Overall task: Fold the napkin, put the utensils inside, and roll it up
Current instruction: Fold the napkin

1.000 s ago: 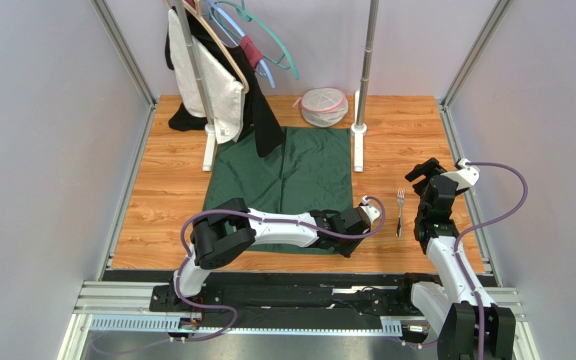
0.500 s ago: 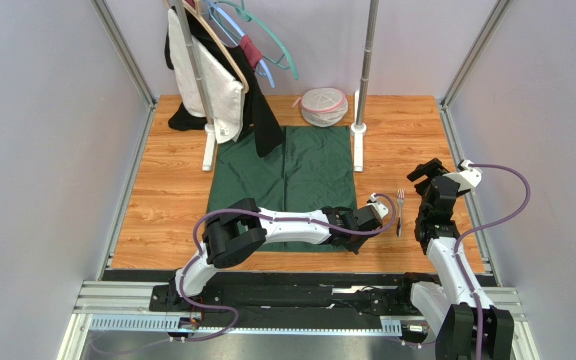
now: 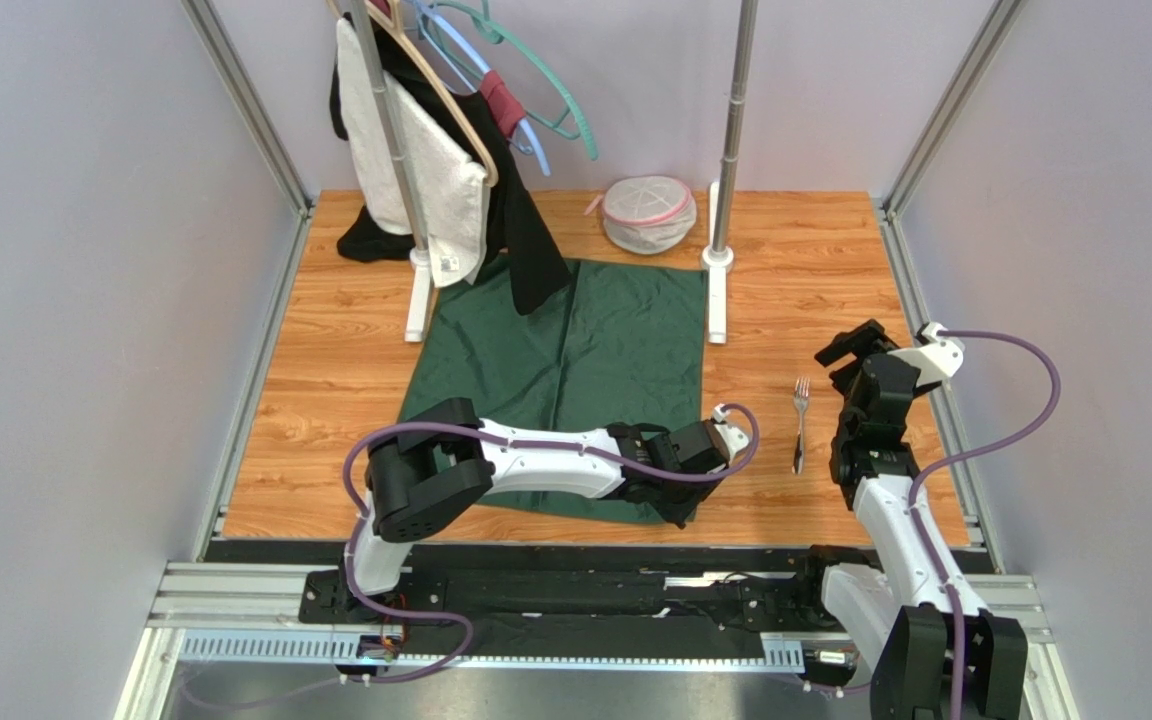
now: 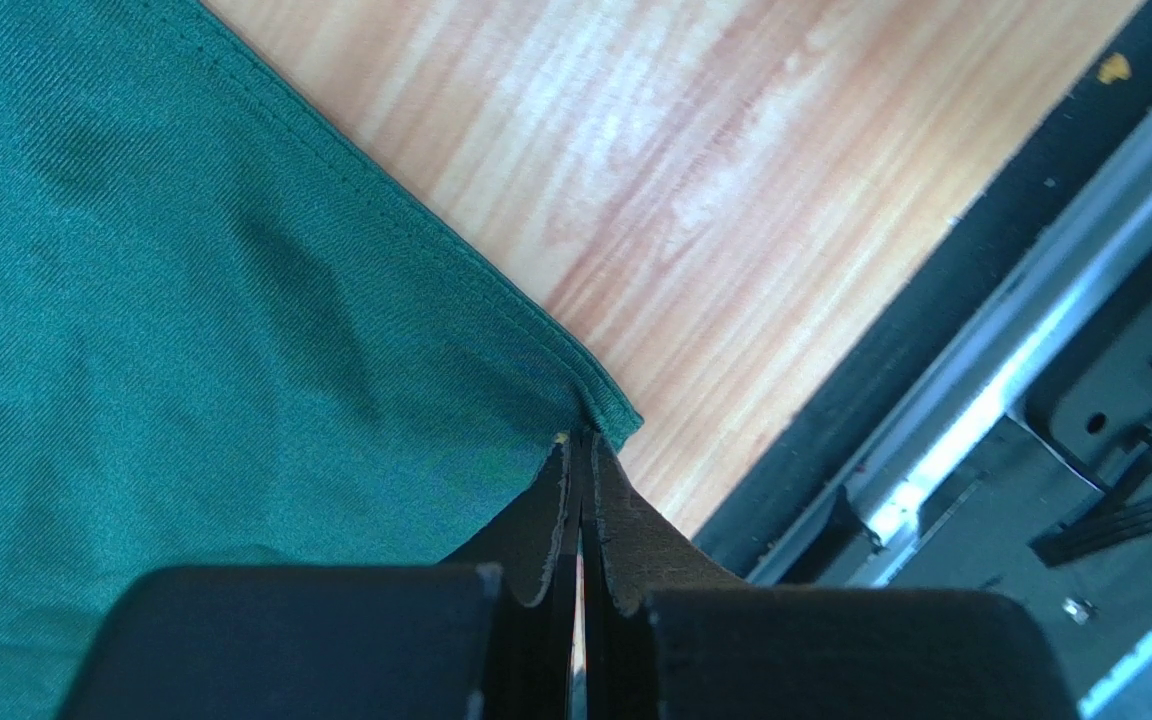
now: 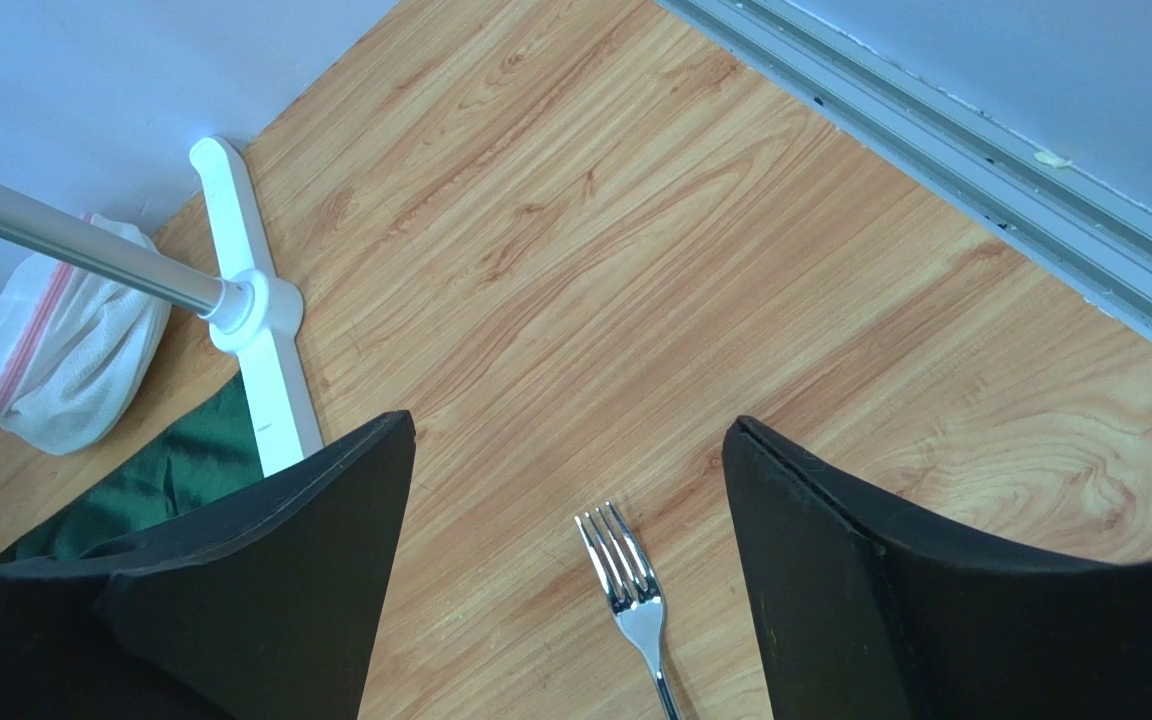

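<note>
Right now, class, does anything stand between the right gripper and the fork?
Nothing visible does. The right gripper hangs open by the fork, with only bare table between them. The left gripper is off to the side, pinching the napkin at its corner.

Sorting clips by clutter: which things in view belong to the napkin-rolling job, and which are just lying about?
Job: dark green cloth napkin; slim silver metal fork; left end effector, shut on the napkin's near corner; right end effector, open near the fork.
Lying about: white clothes rack hung with garments; white mesh bag with pink trim.
</note>
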